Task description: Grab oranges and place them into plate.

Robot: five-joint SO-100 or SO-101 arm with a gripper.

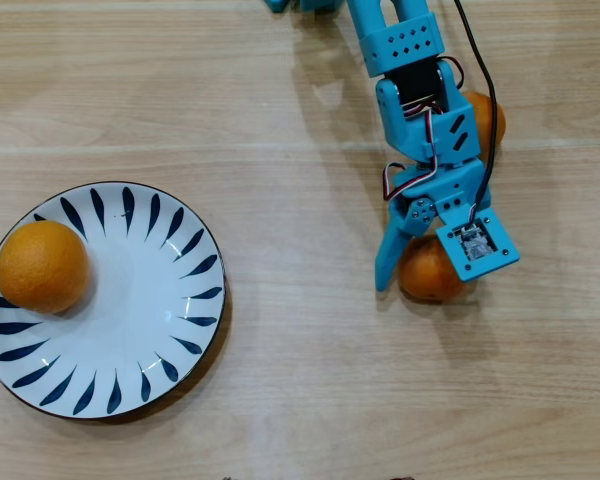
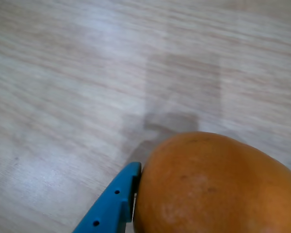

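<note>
Overhead and wrist views of a one-arm rig part-way through the fruit transfer. One orange (image 1: 42, 266) already lies on the plate (image 1: 130, 330), at the plate's left rim, in the lower left of the overhead frame. Two are left on the bench (image 1: 280, 100): a second orange (image 1: 427, 272) right of centre, under the tool (image 1: 420, 278), and a third orange (image 1: 485, 118) in the upper right, mostly hidden behind the arm (image 1: 420, 90) and its cable (image 1: 480, 60).

By this count the task is judged about one third done — one fruit delivered, one being taken, one untouched.

The tool is down over the second orange. In the wrist view one blue finger (image 2: 117, 204) lies against the fruit's left flank (image 2: 208, 189), which fills the lower right of that frame; the other finger is out of sight beneath the camera mount. The fingers straddle the fruit, but whether they have closed on it cannot be told from either view.

The bench is pale wood-grain laminate with faint plank seams, evenly lit, with soft shadows under the arm and plate. Nothing else of note rests on it — and no wall, floor or other part of the room enters either frame.
</note>
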